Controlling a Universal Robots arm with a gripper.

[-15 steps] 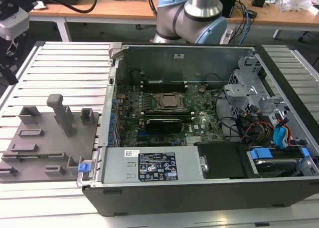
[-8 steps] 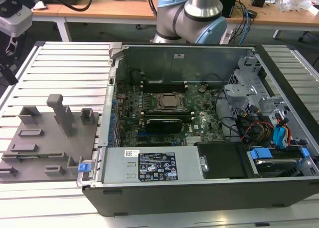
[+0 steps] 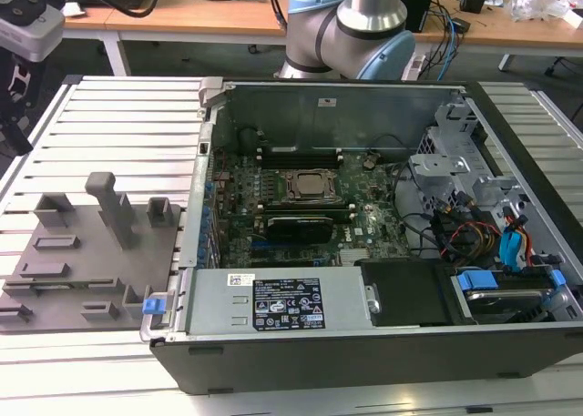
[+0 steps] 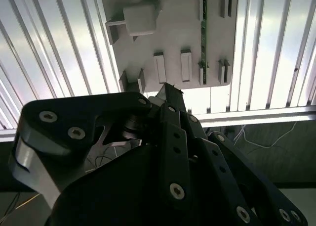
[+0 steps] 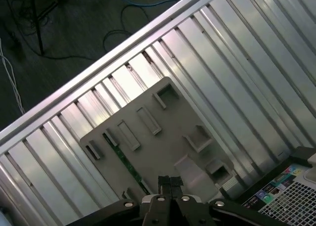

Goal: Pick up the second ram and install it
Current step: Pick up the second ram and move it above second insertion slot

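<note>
The second ram (image 4: 202, 33) is a slim green stick standing on edge in a slot of the grey holder plate (image 4: 173, 28). It shows in both wrist views and appears in the first wrist view as a green strip (image 5: 126, 161) along the plate's (image 5: 163, 132) edge. My gripper (image 5: 170, 182) hangs high above the plate, well apart from the ram, with its black fingers (image 4: 170, 95) pressed together and nothing between them. In the exterior view the plate (image 3: 82, 252) lies left of the open computer case (image 3: 364, 343), and the arm's wrist (image 3: 27, 25) is at the far left.
The case holds the motherboard with the CPU socket (image 3: 308, 185), black memory slots (image 3: 296, 152) and a wide black card (image 3: 296, 225). Cables and drive bays (image 3: 492, 243) fill its right side. The ribbed metal table (image 5: 232, 63) ends at a floor with cables (image 5: 49, 23).
</note>
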